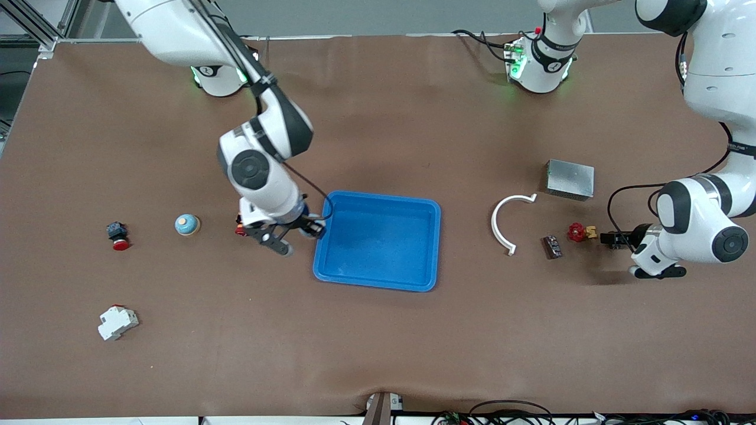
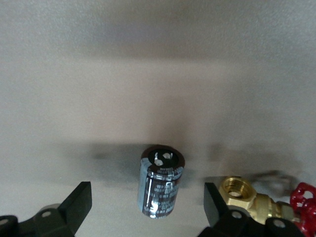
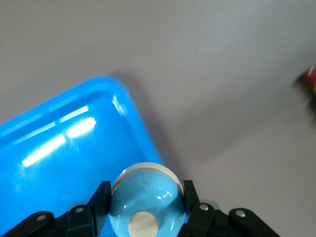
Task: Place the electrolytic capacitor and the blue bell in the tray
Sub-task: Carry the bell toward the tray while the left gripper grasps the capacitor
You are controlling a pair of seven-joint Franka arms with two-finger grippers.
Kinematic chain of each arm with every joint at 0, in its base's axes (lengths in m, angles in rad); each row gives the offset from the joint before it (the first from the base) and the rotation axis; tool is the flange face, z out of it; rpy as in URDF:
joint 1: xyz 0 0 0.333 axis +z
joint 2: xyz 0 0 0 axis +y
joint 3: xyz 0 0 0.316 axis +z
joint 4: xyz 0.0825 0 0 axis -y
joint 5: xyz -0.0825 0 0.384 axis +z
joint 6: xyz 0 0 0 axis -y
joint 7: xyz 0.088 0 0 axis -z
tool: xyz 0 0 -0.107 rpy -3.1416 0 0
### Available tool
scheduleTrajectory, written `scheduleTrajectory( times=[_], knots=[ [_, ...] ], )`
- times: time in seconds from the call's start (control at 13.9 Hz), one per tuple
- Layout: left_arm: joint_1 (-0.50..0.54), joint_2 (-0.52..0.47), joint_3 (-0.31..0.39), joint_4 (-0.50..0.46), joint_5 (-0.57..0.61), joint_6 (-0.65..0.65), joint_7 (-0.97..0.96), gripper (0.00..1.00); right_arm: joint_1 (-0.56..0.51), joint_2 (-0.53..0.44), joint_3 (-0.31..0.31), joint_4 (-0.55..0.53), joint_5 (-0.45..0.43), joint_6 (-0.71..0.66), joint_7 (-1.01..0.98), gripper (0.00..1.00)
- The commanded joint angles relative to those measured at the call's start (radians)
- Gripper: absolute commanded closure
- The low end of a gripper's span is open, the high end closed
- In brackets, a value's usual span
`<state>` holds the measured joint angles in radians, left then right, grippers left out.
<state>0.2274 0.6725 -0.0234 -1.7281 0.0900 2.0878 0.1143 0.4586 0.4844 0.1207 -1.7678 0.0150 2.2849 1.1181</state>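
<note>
My right pincer grips the glossy pale-blue domed bell over the bright-blue plastic tray's rim; my left pincer hangs wide around the upright dark cylindrical electrolytic capacitor.

Desk brown. Tray bright blue. Bell in right end effector light blue, cream centre spot. Capacitor black, silver-grey print. Valve brass with red handle. Box grey. Curved strip white. Arms white, black joints.
</note>
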Motion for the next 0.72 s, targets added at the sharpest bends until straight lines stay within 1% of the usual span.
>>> scheduleTrajectory(
  times=[0.0, 0.07, 0.14, 0.29, 0.36, 0.43, 0.5, 0.65],
  knots=[
    [0.001, -0.01, -0.003, -0.015, 0.016, 0.014, -0.012, 0.0, 0.069, -0.026, -0.015, -0.027, -0.036, 0.008, 0.118, 1.0],
    [0.001, -0.01, -0.003, -0.015, 0.016, 0.014, -0.012, 0.0, 0.08, -0.023, -0.015, -0.027, -0.052, 0.01, 0.147, 1.0],
    [0.003, -0.01, -0.003, -0.015, 0.016, 0.014, -0.012, 0.14, 0.095, -0.021, -0.015, -0.025, -0.065, 0.018, 0.175, 1.0],
    [0.004, -0.01, -0.003, -0.013, 0.016, 0.014, -0.012, 0.36, 0.112, 0.002, -0.015, -0.025, -0.09, 0.05, 0.221, 1.0],
    [0.004, -0.01, -0.003, -0.013, 0.013, 0.014, -0.012, 0.54, 0.118, 0.012, -0.015, -0.025, -0.105, 0.063, 0.242, 1.0],
    [0.004, -0.01, -0.003, -0.013, 0.008, 0.014, -0.013, 0.66, 0.123, 0.026, -0.015, -0.022, -0.119, 0.07, 0.261, 1.0],
    [0.004, -0.011, -0.003, -0.011, 0.007, 0.014, -0.013, 0.73, 0.126, 0.04, -0.015, -0.018, -0.13, 0.077, 0.275, 1.0],
    [0.004, -0.013, -0.003, -0.007, 0.007, 0.014, -0.013, 0.93, 0.127, 0.062, -0.015, -0.009, -0.136, 0.082, 0.279, 1.0]
  ],
)
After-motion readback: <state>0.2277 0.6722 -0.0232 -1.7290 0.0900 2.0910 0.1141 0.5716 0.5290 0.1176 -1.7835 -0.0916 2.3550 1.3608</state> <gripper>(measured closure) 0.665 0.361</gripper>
